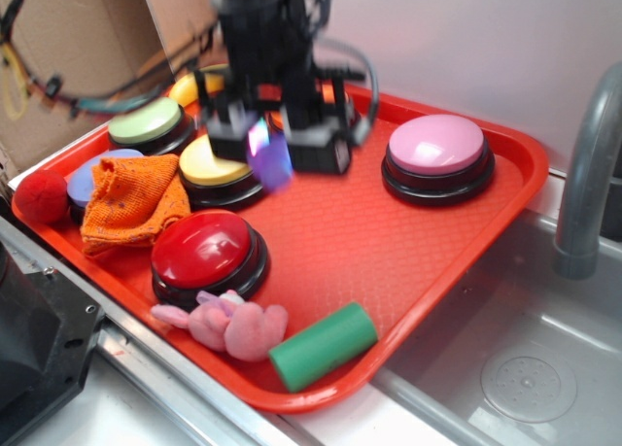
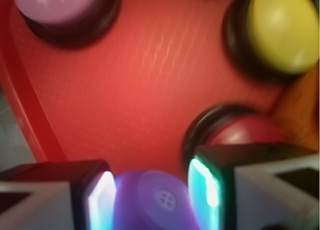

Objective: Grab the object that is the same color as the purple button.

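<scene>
Claw (image 2: 150,197) tight around purple toy (image 2: 152,202)

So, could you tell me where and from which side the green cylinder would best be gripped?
The green cylinder lies on its side near the red tray's front rim, beside the pink plush. I would come from above and close across its round middle, fingers square to its long axis. The gripper holds the purple toy now, so that would have to go first.

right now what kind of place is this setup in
Probably a toy-kitchen sink counter used as a robot test bench: a grey faucet over a steel sink, with a red tray of push buttons beside it.
</scene>
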Motion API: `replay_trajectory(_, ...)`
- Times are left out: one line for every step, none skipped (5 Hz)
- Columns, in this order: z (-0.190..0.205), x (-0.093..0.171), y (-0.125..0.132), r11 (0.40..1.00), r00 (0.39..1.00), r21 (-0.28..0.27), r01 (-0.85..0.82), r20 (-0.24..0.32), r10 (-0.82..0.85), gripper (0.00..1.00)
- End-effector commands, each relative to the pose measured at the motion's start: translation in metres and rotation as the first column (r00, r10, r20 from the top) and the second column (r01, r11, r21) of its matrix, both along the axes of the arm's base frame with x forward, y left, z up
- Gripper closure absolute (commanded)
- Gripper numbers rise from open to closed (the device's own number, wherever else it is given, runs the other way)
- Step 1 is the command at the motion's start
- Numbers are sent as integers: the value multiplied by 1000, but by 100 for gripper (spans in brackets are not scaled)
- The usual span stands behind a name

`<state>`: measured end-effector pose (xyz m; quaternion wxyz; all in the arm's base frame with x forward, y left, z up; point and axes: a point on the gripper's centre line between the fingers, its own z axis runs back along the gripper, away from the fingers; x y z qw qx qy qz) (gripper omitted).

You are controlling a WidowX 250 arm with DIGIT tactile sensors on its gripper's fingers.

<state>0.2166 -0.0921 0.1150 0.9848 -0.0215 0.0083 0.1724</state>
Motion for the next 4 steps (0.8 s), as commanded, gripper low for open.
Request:
replay_trajectory(71,27,53,998,991,20,65,119,-67,100)
replay_trajectory(87,38,71,992,984,43,119,128,-124,100)
replay_trajectory(88,44,85,991,983,82,103,145,-114,100)
replay_trajectory(89,48,95,989,984,126,70,152,-89,100)
